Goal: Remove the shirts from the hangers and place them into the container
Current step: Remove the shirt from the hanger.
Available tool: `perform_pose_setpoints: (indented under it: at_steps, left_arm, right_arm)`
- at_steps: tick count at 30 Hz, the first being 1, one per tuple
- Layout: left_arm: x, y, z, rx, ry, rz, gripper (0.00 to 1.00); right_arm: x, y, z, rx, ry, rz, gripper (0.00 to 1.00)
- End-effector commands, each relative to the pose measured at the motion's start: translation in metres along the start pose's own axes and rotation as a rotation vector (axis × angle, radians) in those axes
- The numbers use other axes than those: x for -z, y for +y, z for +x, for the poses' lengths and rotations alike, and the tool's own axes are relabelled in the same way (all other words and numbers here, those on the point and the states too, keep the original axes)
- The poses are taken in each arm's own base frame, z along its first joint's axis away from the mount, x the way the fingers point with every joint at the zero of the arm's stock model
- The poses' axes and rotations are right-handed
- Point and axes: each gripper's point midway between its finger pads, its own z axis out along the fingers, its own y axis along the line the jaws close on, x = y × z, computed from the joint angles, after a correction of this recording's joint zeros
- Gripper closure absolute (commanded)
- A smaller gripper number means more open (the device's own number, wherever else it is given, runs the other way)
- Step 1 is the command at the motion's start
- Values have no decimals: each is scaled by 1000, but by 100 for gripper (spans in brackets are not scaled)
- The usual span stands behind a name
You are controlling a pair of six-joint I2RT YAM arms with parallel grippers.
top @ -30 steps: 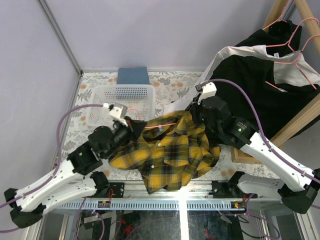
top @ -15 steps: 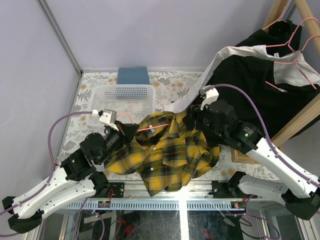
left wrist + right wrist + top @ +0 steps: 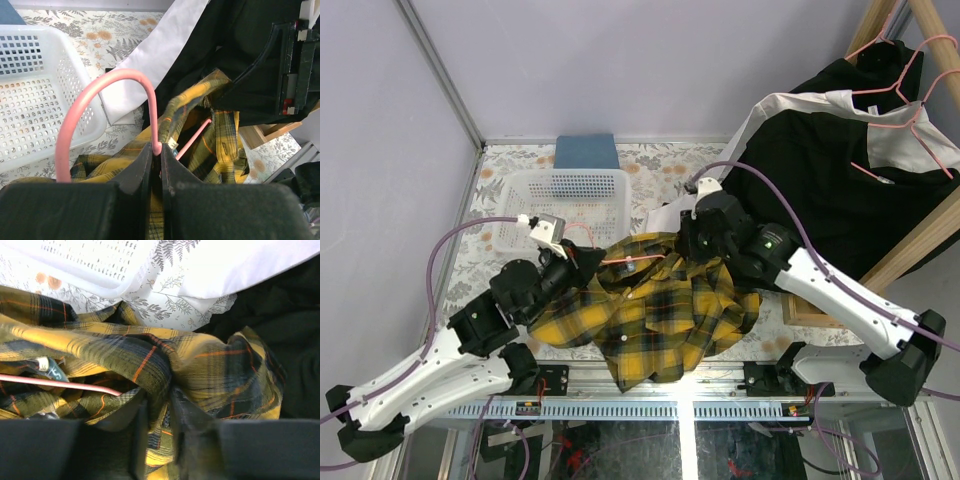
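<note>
Shirts have not yet been put in the basket (image 3: 512,205), which is set toward the far left corner of the table and shows only its perforated bottom. The plaid shirt (image 3: 660,310) is heaped at the middle of the near edge, between the two arms, and a pink hanger (image 3: 112,76) is still threaded through its collar. The left gripper (image 3: 156,150) is clamped tight on the neck of that hanger, just below the hook. The right gripper (image 3: 167,405) is closed on a bunched fold of the plaid cloth, with the fabric gathered between its fingers. The step in hand is judged to be the parting of shirt from hanger. The black shirts (image 3: 820,170) and a white one (image 3: 770,108) are left hanging on their hangers (image 3: 910,110) past the right edge, so most of the task is judged undone.
</note>
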Motion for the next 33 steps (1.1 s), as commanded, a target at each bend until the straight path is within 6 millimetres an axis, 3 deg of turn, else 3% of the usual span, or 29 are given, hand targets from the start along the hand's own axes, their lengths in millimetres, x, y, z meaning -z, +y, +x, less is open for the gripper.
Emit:
perform_pose_setpoints:
  at_steps: [1, 3, 6, 11, 17, 23, 29, 33]
  left_arm:
    - [9, -8, -26, 30, -94, 42, 100]
    - [13, -10, -24, 15, -93, 65, 100]
    - [24, -15, -24, -3, -103, 125, 100]
    - [44, -13, -38, 21, -191, 157, 100]
    - [65, -24, -44, -3, -231, 257, 100]
    - [69, -18, -52, 22, -266, 231, 100]
    - [71, -25, -72, 70, -387, 270, 100]
    - [67, -37, -75, 50, -387, 321, 100]
  right_arm:
    - [21, -25, -17, 10, -140, 106, 86]
    - [25, -46, -19, 33, -168, 218, 97]
    - [35, -82, -23, 78, -201, 408, 99]
    - [22, -84, -13, 150, -134, 393, 96]
    - [7, -102, -4, 111, -58, 438, 91]
    - [6, -92, -15, 164, -75, 374, 84]
    - [-10, -92, 10, 181, 49, 358, 67]
    - [-22, -70, 18, 166, 93, 230, 64]
